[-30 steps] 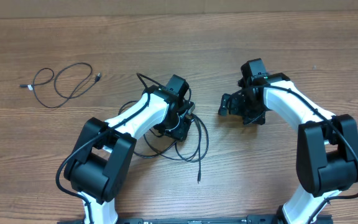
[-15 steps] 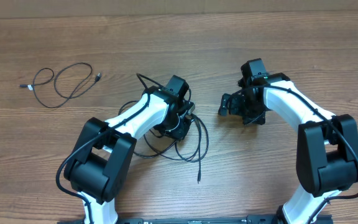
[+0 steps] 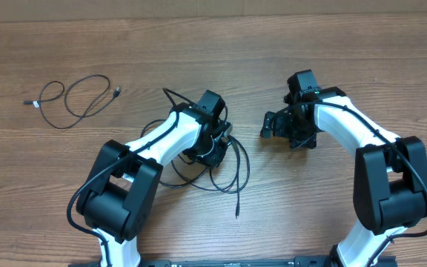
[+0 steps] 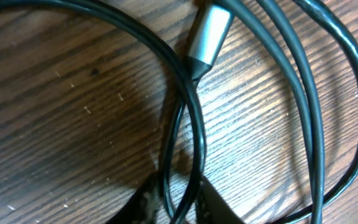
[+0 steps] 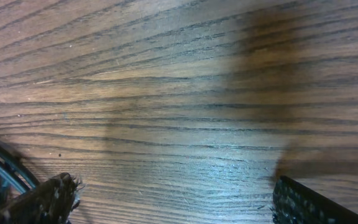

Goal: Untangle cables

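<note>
Left gripper (image 4: pixel 178 205) sits astride one strand of the tangled cables (image 3: pixel 215 172) on the table (image 3: pixel 347 59), clamping not discernible; right gripper (image 5: pixel 176 200), fingers wide apart, hovers beside and should stay still, away from the cables, while that strand is drawn slowly past the silver plug (image 4: pixel 209 34).

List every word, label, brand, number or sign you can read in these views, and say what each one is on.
No readable text in any view.
Metal plug: plain, no marking shows.
Cables: plain black, no print visible.
Robot arms: no label or brand readable from overhead.
Wooden table: only grain, no signs.
</note>
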Controlling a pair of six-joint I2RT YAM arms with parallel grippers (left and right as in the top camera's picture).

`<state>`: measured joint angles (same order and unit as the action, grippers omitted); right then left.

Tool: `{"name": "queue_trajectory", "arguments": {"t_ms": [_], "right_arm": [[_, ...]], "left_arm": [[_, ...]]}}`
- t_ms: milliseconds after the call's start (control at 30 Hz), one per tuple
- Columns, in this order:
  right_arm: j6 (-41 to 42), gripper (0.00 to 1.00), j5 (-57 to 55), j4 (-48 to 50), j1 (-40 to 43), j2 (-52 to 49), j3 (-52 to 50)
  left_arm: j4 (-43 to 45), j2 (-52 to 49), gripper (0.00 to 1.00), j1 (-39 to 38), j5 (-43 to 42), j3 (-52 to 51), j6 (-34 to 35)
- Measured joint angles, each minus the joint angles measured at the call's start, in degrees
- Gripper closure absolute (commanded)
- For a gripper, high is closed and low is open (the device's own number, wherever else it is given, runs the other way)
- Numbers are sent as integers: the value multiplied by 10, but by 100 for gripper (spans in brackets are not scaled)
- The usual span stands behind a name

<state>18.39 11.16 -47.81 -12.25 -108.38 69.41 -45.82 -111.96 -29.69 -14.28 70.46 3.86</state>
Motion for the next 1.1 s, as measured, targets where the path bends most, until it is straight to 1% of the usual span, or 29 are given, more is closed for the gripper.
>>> {"name": "queue_trajectory", "arguments": {"t_ms": [200,267,367,500,567,700,800,967,1000,1067,1100], "right_arm": [[0,0,0,0,0,0,0],[0,0,0,0,0,0,0],[0,0,0,0,0,0,0],[0,0,0,0,0,0,0],[0,0,0,0,0,0,0],[0,0,0,0,0,0,0],[0,0,0,0,0,0,0],[0,0,0,0,0,0,0],[0,0,0,0,0,0,0],[0,0,0,0,0,0,0],[0,0,0,0,0,0,0]], "left_arm": [[-15,0,96,18,-5,0,0],[-23,0,96,45,-16,0,-1],[-27,0,90,93,-49,1,-9],[-35,0,90,125,-93,1,-24],[-36,0,90,132,-111,1,-29],[-39,0,86,132,-127,1,-31],[-35,0,83,132,-128,0,-35],[-24,0,81,132,-126,-20,-37],[-21,0,82,132,-125,-27,-37],[-17,0,89,132,-128,-36,-37],[-16,0,96,132,-128,-37,-37]]}}
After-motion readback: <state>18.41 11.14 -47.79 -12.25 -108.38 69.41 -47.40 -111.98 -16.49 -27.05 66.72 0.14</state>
